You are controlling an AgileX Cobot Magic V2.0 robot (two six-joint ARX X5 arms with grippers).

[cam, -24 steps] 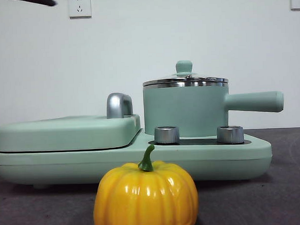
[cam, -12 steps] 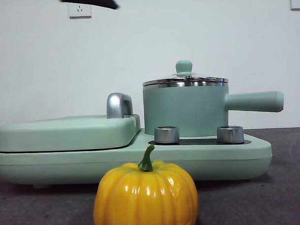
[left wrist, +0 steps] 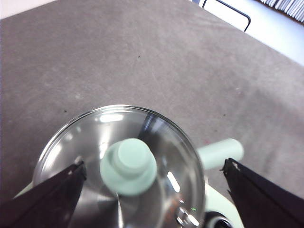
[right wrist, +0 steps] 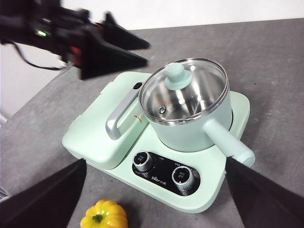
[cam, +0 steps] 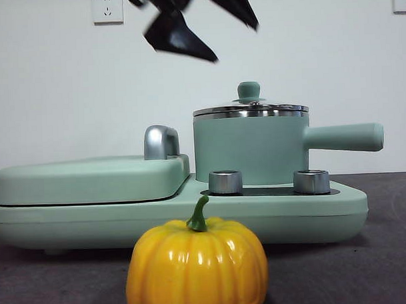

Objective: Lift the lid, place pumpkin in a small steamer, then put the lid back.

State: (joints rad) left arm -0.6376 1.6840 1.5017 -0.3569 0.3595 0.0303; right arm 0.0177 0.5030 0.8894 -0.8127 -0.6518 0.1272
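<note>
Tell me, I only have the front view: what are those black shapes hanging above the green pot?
Observer: Those are the left gripper's jaws. Its wrist camera shows them open, with the knob of the lid centred below them, untouched.
Operator: Is anything in the pot?
Observer: Through the glass, the right wrist view shows only bare steel inside the small steamer.
Operator: Where is the other arm?
Observer: The right gripper sits high, jaws open, looking down on the whole cooker and the pumpkin in front of it.
</note>
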